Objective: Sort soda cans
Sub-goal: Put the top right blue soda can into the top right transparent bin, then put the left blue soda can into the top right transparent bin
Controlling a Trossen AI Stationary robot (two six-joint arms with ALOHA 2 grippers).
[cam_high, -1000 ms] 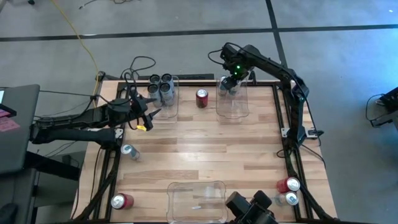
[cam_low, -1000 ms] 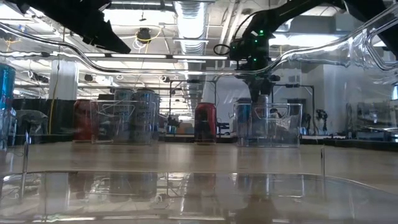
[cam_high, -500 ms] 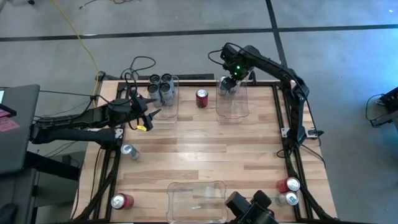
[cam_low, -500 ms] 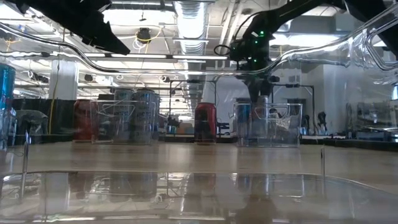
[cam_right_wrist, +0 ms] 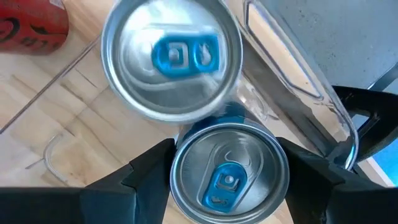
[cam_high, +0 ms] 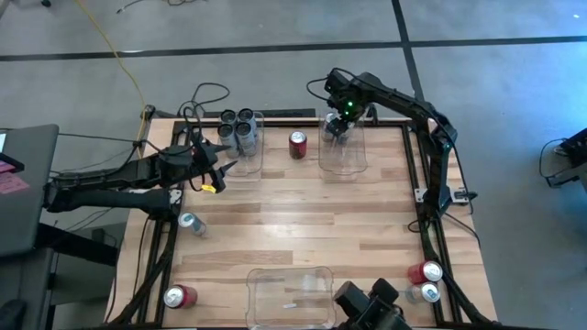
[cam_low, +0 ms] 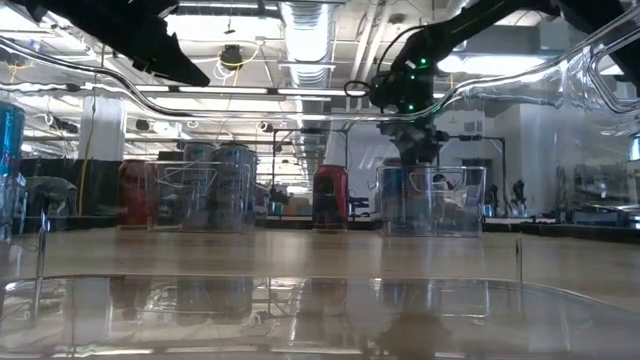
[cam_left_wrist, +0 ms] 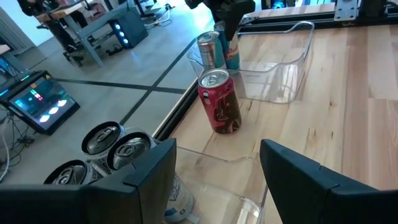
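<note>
The right gripper (cam_high: 341,121) hangs over the far end of a clear bin (cam_high: 344,156) at the back of the counter (cam_high: 312,211); its fingers (cam_right_wrist: 146,171) stand apart on either side of a silver can with a blue tab (cam_right_wrist: 229,171), and from the wrist view it cannot be told whether they press the can or have let it go; a second blue-tab can (cam_right_wrist: 171,57) stands just beside it in the same bin, the two touching or nearly so; in the low view the right gripper sits above the bin's rim.

The left gripper (cam_high: 218,168) waits at the left side of the counter, near another clear bin (cam_high: 246,151), its fingers (cam_left_wrist: 149,174) spread wide and grasping nothing; the far end of that bin holds a cluster of silver cans (cam_high: 237,126), packed close together.

A red can (cam_high: 297,144) stands upright on the bare wood between the two far bins; the left wrist view shows it standing apart from both.

On the left edge a silver and blue can (cam_high: 191,223) stands upright; a red can near the front left corner (cam_high: 180,296) stands upright too; near the front right corner a red can (cam_high: 425,272) and a silver one (cam_high: 423,293) stand just beside each other; a third clear bin (cam_high: 289,295) sits at the front middle of the counter.
</note>
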